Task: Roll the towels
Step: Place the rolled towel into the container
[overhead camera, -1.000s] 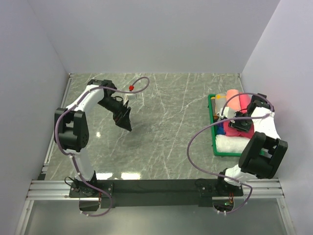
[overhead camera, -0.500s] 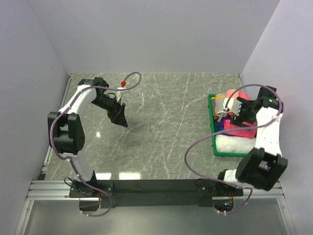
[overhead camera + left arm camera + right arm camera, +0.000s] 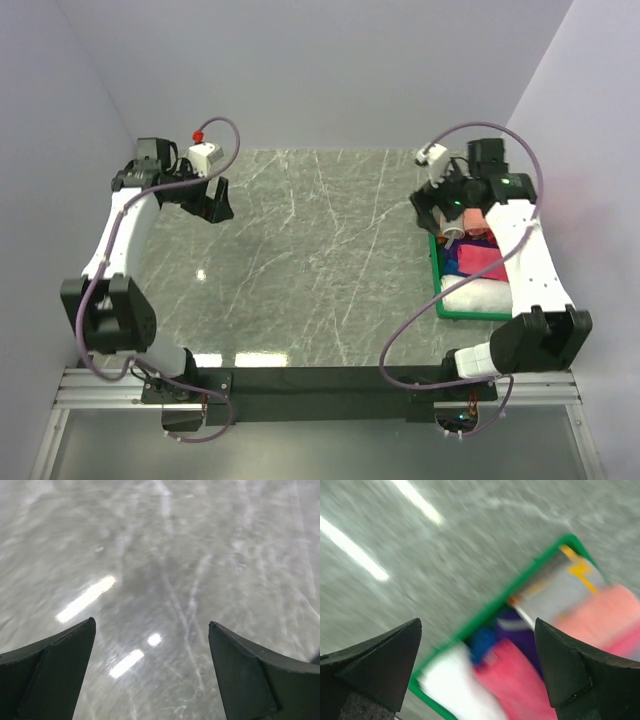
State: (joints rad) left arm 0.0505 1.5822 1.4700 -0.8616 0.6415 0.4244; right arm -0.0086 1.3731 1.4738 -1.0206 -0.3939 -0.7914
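Note:
The towels sit rolled in a green basket (image 3: pixel 438 268) at the right: a crimson-pink one (image 3: pixel 482 260), a white one (image 3: pixel 476 295) and a salmon one (image 3: pixel 470 218). The blurred right wrist view shows the white towel (image 3: pixel 452 685), the crimson-pink towel (image 3: pixel 520 687), a blue one (image 3: pixel 482 642) and the salmon towel (image 3: pixel 605 610) inside the green basket rim (image 3: pixel 485 615). My right gripper (image 3: pixel 432 207) (image 3: pixel 477 622) hovers above the basket's far left corner, open and holding nothing. Far off at the back left, my left gripper (image 3: pixel 215 200) (image 3: pixel 151 622) is open and empty over bare grey marble.
The grey marble tabletop (image 3: pixel 320 260) runs between white walls on three sides. A grey and yellow item (image 3: pixel 555 587) lies at the basket's far end beside a purple cloth (image 3: pixel 520 630). Cables loop off both arms.
My right gripper let go inside the basket, opened wide and rose toward the basket's far left corner. The left arm swung up and back to the far left.

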